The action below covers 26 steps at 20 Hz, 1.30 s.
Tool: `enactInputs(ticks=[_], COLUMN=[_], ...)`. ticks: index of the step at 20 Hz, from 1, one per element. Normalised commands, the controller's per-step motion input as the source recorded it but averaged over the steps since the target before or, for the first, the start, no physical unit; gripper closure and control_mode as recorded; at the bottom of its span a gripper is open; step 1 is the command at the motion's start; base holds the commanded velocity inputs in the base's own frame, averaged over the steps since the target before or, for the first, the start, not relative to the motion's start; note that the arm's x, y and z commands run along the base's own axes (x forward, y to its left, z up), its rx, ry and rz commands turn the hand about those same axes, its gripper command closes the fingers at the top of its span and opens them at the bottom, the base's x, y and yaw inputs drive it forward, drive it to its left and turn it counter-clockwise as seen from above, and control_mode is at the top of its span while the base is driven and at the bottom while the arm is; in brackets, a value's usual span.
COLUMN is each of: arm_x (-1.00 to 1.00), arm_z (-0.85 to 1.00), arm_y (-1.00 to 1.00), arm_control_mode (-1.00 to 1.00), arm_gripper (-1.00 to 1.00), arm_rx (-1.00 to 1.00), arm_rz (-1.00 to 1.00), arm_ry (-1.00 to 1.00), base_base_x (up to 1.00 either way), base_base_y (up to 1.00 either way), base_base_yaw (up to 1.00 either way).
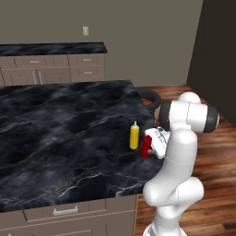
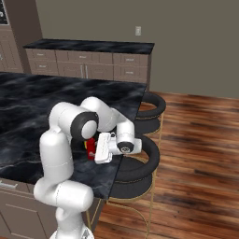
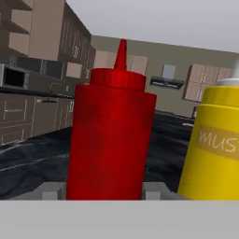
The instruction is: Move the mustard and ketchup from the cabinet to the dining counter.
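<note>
Hand view alone reads the mustard (image 3: pixel 214 140) label lettering.

The robot arm (image 1: pixel 177 161) is glossy white, built of fat rounded segments like swollen tubes. Dark charcoal bands ring its joints, and a round dark cap closes one elbow end. Its hand is a blocky white housing (image 2: pixel 103 148) with faint grey markings.

ketchup (image 2: pixel 91 148) upright on dining counter (image 2: pixel 42 107), gripper (image 2: pixel 95 150) around it
</note>
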Motion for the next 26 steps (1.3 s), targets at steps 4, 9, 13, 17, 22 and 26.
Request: enactInputs(ticks=[4, 9, 13, 17, 22, 26], arm_x=[0.0, -0.02, 0.0, 0.0, -0.01, -0.11], arm_z=[-0.03, 0.0, 0.0, 0.01, 0.04, 0.12], arm_y=[-0.06, -0.03, -0.03, -0.18, -0.22, -0.18], arm_control_mode=[-1.0, -1.0, -1.0, -1.0, -1.0, -1.0], arm_gripper=[-1.0, -1.0, -1.0, -1.0, -1.0, -1.0], arm_rx=[0.0, 0.0, 0.0, 0.0, -0.01, -0.05], arm_rz=[0.0, 0.01, 0.0, 0.0, 0.0, -0.04], arm_ry=[0.0, 0.0, 0.0, 0.0, 0.01, 0.02], base_base_x=[0.0, 0.0, 0.0, 0.0, 0.0, 0.0], base_base_y=[0.0, 0.0, 0.0, 0.0, 0.0, 0.0], base_base_yaw=[0.0, 0.0, 0.0, 0.0, 0.0, 0.0])
